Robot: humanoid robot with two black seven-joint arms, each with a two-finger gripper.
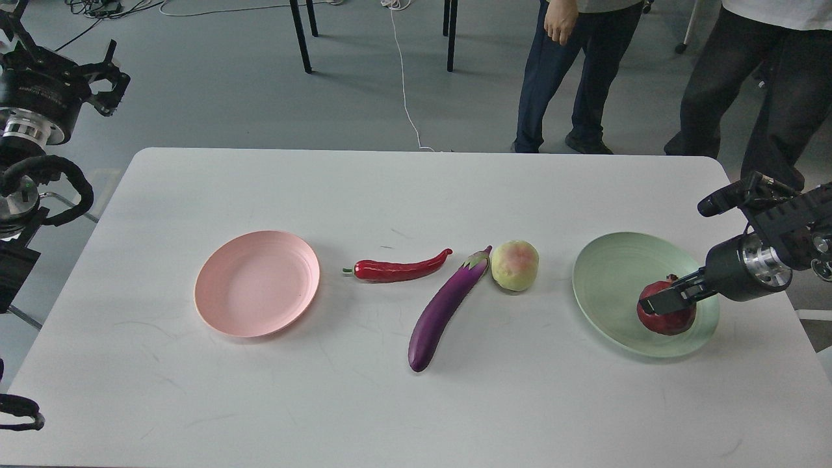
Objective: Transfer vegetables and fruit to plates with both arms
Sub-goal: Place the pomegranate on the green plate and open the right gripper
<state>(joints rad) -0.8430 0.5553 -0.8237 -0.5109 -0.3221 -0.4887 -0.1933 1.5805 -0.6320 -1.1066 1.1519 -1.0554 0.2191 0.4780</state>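
pink plate [257, 283], mint plate [611, 273], purple eggplant [444, 309]

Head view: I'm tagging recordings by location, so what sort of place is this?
Probably a robotics lab or workshop: a white table on a bare grey floor, loose cables trailing across it, and bystanders' legs behind.

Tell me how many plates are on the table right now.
2. The pink plate sits left of the chili pepper, empty. The green plate sits at the right and holds the pomegranate. None look hidden.
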